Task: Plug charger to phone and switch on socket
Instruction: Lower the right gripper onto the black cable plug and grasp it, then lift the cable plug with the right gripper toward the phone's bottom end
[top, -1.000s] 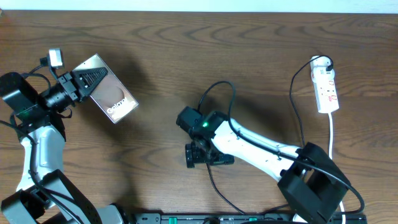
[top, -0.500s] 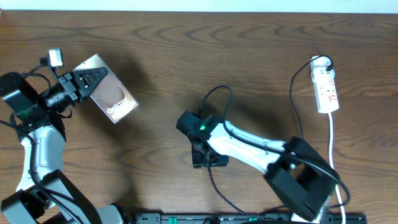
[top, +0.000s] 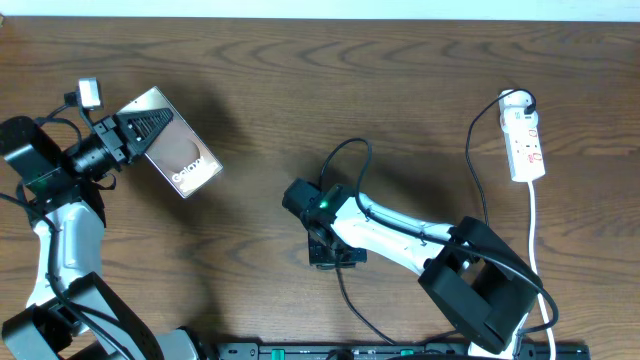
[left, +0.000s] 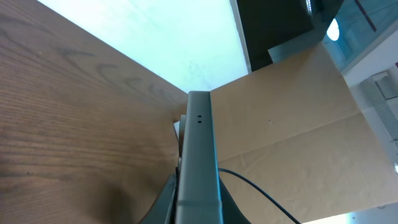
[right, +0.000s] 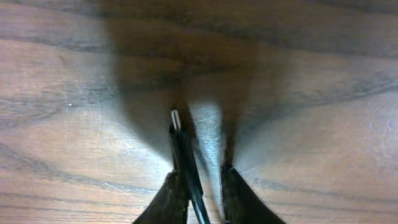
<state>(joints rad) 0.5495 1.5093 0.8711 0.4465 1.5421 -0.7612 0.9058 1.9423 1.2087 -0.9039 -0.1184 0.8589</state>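
Here the right gripper (right: 200, 175) has its jaws narrowly spread around the charger (right: 181, 146). The plug tip lies against one finger with a gap to the other, on the wooden table (right: 323, 93). The left gripper (top: 140, 128) is clamped on one end of the phone (top: 185, 155). The socket (top: 526, 140) lies well apart from both jaws, beyond the right arm.

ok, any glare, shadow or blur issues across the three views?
Overhead: sharp, evenly lit, one pale patch on the phone face, likely glare. Left wrist: white area up top is blown out; the phone's near edge is soft. Right wrist: dark shadow on the table around the charger tip, wood grain blurred, tip readable.
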